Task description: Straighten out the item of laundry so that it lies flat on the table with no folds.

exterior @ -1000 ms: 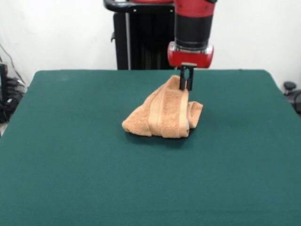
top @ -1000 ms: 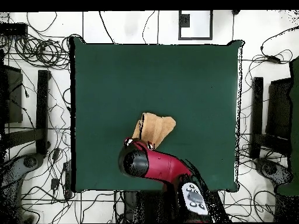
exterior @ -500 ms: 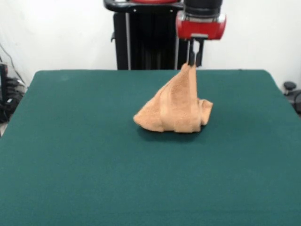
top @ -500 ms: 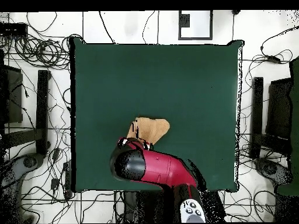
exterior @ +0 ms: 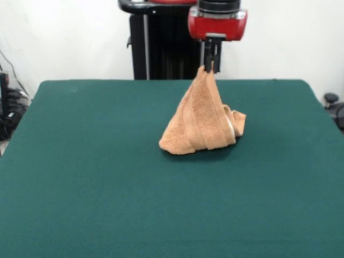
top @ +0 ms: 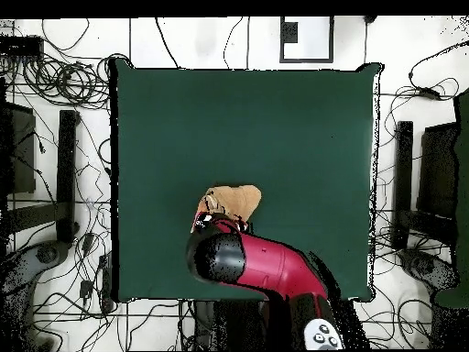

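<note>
The orange-tan towel [exterior: 202, 121] hangs as a cone from my gripper [exterior: 210, 66], which is shut on its top corner. The towel's lower folds rest bunched on the dark green table [exterior: 80, 177]. In the overhead view the towel [top: 236, 199] shows just beyond the red arm [top: 266, 266], which hides the gripper and part of the cloth. A sliver of the white tag is visible.
The black pedestal [exterior: 161, 43] stands behind the table's far edge. Cables and stands [top: 55, 165] lie on the floor around the table in the overhead view. A white sheet with a dark marker [top: 306, 38] lies beyond the table edge opposite the pedestal.
The gripper has lifted the towel's corner higher over the second and shifted slightly left in the front view since half a second ago. The towel now hangs as a taller, narrower cone.
</note>
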Controlling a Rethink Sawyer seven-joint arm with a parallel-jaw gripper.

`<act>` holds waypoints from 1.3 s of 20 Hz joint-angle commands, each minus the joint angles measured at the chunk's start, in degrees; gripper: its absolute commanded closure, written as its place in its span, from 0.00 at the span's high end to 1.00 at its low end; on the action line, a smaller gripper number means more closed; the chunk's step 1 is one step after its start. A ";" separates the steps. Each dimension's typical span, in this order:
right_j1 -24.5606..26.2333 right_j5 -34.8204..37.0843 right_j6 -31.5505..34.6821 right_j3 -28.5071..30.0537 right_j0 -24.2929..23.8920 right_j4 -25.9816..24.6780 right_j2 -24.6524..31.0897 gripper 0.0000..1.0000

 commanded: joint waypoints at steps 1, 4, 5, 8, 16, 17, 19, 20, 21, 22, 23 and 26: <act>4.73 -5.50 3.45 1.82 -5.40 -1.69 8.52 0.00; 6.11 -4.56 0.14 0.64 -9.55 -3.41 10.72 0.00; 6.28 -3.45 -1.00 -0.12 -10.77 -3.98 11.23 0.00; 4.85 1.17 -3.06 -1.65 -12.88 -4.99 12.14 0.00; 5.76 4.40 -4.83 -4.03 -17.45 -8.31 15.31 0.00; 5.89 4.08 -4.86 -3.97 -18.02 -8.84 15.77 0.00; 5.92 4.30 -5.12 -4.31 -19.12 -10.05 16.52 0.00; 5.97 4.82 -5.46 -4.69 -19.68 -10.56 16.80 0.00; 6.14 5.41 -5.95 -5.16 -20.29 -11.08 17.09 0.00; 6.35 5.94 -6.37 -5.61 -20.84 -11.49 17.47 0.00; 6.55 6.46 -6.78 -6.07 -21.39 -11.91 17.85 0.00; 4.98 8.64 -5.98 -6.36 -21.30 -12.65 17.91 0.00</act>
